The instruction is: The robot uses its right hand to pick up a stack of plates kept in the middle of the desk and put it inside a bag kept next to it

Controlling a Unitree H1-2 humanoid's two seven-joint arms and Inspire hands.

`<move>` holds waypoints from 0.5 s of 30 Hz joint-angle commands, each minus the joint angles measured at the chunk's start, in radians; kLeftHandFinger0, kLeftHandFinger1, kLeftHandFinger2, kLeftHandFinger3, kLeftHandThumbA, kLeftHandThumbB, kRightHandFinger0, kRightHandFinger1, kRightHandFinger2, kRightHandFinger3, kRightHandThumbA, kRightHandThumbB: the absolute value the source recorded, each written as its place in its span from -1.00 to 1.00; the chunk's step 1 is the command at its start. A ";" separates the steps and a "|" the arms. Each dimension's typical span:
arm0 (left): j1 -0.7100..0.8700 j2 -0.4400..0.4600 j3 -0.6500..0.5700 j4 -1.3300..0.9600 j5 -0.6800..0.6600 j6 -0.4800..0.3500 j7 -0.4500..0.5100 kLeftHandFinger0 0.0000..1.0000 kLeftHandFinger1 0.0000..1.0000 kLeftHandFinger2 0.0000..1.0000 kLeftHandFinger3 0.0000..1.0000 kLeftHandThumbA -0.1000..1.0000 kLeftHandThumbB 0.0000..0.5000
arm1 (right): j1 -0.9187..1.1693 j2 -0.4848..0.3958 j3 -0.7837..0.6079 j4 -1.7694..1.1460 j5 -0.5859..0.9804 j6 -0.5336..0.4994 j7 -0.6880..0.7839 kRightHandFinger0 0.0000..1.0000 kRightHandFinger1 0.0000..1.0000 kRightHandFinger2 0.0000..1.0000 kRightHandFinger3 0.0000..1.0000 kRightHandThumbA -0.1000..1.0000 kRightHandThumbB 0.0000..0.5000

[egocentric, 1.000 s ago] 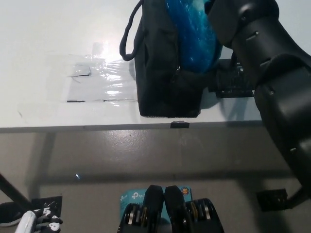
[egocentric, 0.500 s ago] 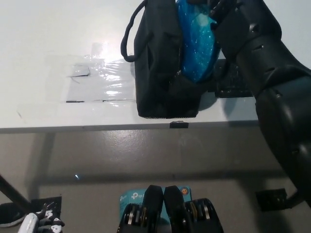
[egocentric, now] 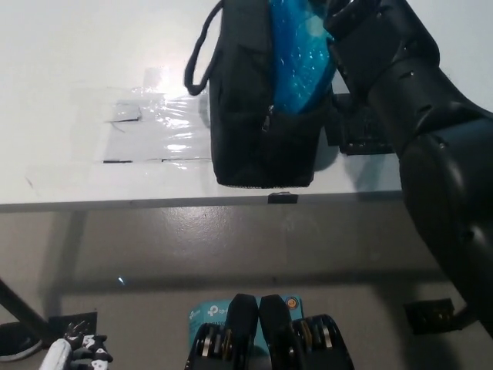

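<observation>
Half of the blue plates (egocentric: 296, 58) sit inside the black bag (egocentric: 258, 116) on the tabletop (egocentric: 77, 62); right robot hand (egocentric: 347, 19) guides them, grip unreadable; left robot hand (egocentric: 73, 356) rests low, its fingers likewise unreadable

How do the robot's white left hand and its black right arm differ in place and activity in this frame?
The white left hand sits low at the picture's bottom left, beside the desk and touching nothing; the black right arm reaches up over the white desk to the black fabric bag. The arm works at the blue wrapped stack of plates in the bag's opening, while the left hand rests. The right hand itself is cut off at the top edge.
</observation>
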 commanded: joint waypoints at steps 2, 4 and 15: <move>0.010 0.029 -0.011 -0.046 0.037 -0.001 -0.016 0.30 0.33 0.53 0.68 -1.00 -1.00 | -0.094 0.033 0.025 -0.093 0.104 -0.031 -0.124 -0.98 -0.87 -0.52 -0.05 -1.00 -0.29; 0.013 0.028 -0.009 -0.041 0.028 -0.018 -0.017 0.29 0.33 0.53 0.69 -1.00 -1.00 | -0.085 0.039 0.003 -0.107 0.150 -0.065 -0.148 -1.00 -1.00 -0.95 -0.41 -1.00 -0.48; -0.003 0.038 -0.018 -0.034 0.037 -0.020 -0.026 0.25 0.29 0.47 0.63 -1.00 -1.00 | -0.017 0.070 0.147 -0.113 0.166 -0.138 -0.075 -0.78 -0.62 -0.16 0.32 -1.00 -0.92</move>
